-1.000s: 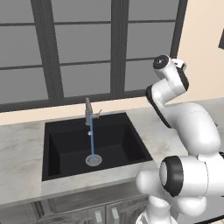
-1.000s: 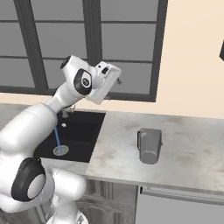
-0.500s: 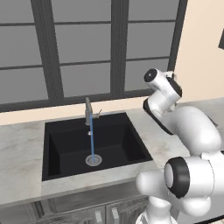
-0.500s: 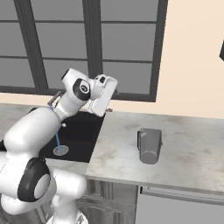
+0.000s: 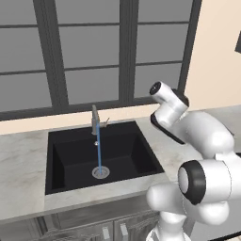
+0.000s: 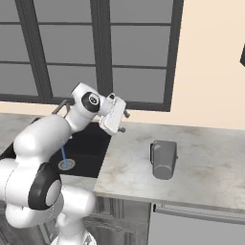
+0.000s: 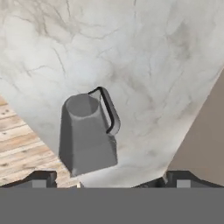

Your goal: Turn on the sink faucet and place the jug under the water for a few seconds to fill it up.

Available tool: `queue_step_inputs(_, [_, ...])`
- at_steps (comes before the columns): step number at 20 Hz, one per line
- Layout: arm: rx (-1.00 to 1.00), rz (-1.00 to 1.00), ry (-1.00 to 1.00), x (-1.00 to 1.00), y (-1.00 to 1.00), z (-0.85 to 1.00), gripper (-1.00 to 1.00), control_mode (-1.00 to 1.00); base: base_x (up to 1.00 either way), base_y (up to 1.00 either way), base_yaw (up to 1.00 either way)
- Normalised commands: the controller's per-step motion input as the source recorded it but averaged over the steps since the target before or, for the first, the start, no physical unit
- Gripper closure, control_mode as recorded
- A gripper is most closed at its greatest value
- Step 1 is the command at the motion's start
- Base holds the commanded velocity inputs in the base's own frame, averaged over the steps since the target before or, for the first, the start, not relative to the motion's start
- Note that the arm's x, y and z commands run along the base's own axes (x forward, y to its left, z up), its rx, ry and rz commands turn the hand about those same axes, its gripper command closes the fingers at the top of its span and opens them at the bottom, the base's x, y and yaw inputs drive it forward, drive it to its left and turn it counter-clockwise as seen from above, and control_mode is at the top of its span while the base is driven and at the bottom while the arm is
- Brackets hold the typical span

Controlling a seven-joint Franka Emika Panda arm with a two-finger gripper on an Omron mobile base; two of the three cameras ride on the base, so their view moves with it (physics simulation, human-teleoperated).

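The tool (image 6: 125, 122) hangs in the air above the marble surface (image 6: 201, 158) just right of the sink (image 5: 94, 155), its two fingers apart with nothing between them, well apart from the jug (image 6: 163, 159). The jug stands upright on the surface to the right of the sink, near the front edge, with its loop handle showing at its side in the hand view. At the sink, a thin blue stream of water (image 5: 98, 155) runs straight down from the faucet (image 5: 96, 120) to the round drain (image 5: 100, 172).
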Motion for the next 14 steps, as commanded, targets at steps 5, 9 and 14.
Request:
queue_step_inputs(5, [-0.17,0.06,0.22,0.01,0.00,-0.43,-1.00,-1.00,0.00,0.00,0.00])
queue_step_inputs(9, [-0.06,-0.04,0.00,0.09,-0.07,-0.37,-1.00,-1.00,0.00,0.00,0.00])
queue_step_inputs(14, [-0.01,-0.06,0.00,0.07,-0.26,-0.40,-1.00,-1.00,0.00,0.00,0.00])
